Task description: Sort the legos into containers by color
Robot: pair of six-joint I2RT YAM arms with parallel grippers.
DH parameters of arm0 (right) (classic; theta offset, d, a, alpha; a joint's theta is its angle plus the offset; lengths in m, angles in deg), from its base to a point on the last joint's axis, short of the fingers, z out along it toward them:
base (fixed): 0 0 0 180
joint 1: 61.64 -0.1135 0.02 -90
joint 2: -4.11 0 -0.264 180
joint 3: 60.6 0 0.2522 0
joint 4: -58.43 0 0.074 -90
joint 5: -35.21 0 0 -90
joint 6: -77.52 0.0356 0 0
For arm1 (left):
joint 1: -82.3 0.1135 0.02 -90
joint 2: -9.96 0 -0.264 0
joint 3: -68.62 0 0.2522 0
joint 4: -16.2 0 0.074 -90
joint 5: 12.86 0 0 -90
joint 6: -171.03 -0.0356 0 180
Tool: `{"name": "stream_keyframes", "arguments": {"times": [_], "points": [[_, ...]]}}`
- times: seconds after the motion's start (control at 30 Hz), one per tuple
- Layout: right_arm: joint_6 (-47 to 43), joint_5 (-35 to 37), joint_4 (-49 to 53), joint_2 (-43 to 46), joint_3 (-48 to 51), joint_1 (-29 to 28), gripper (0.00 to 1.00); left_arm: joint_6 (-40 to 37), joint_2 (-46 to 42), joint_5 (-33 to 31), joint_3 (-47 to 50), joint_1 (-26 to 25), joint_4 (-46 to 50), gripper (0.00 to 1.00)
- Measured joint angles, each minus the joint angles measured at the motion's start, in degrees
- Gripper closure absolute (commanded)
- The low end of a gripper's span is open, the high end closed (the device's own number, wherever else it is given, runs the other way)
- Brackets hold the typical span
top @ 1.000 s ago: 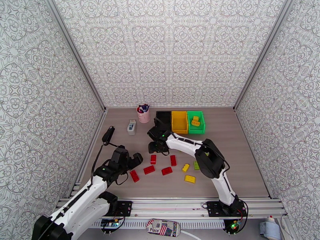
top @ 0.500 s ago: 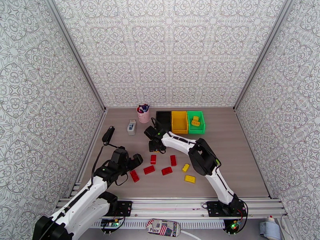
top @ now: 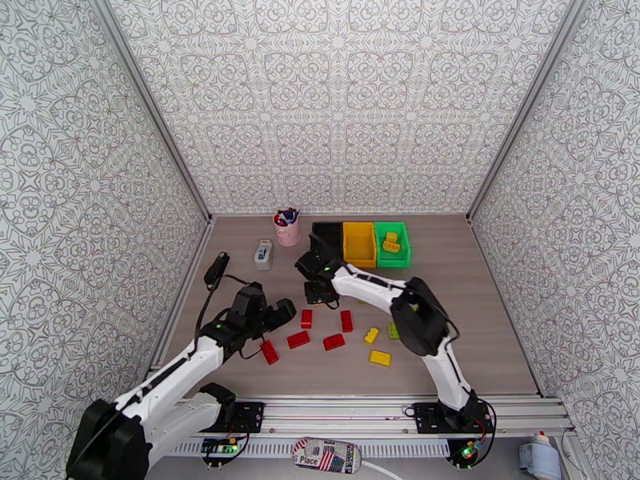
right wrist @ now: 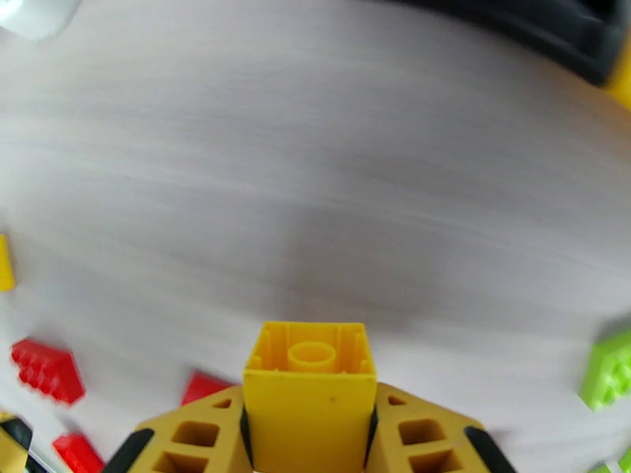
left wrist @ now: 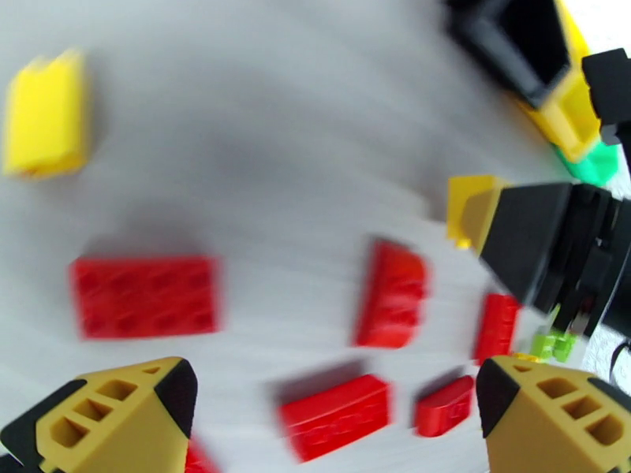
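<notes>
Robot lab test cell. Worktop (top: 464, 314) boxed in by patterned panels (top: 336, 98) on aluminium struts (top: 150, 110). Extrusion rail (top: 344, 408) along its near edge carries bolted arm bases (top: 446, 415).

Grey-and-white patterned walls (top: 336, 98) close round three sides of a pale wood-grain table (top: 472, 274) — metal posts (top: 154, 114) at the corners, light even.

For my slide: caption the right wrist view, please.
Right pincer shut on a yellow lego above the table.
</notes>
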Motion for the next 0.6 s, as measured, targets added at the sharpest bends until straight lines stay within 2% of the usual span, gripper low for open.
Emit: {"name": "stream_keyframes", "arguments": {"times": [0.17, 0.33, 0.6], "points": [[0.00, -0.26, -3.17, 11.82, 9.07, 5.05, 0.71, -0.68, 11.87, 0.66, -10.29, -3.30, -4.07, 0.01], [-0.17, -0.46, -4.83, 21.40, 18.08, 12.09, 0.71, -1.09, 27.15, 2.69, -25.07, -7.15, -6.27, 0.01], [-3.17, -1.73, -4.98, 28.96, 23.69, 24.87, 0.70, -1.14, 47.89, 8.70, -50.40, -11.72, -8.33, 0.01]]}}
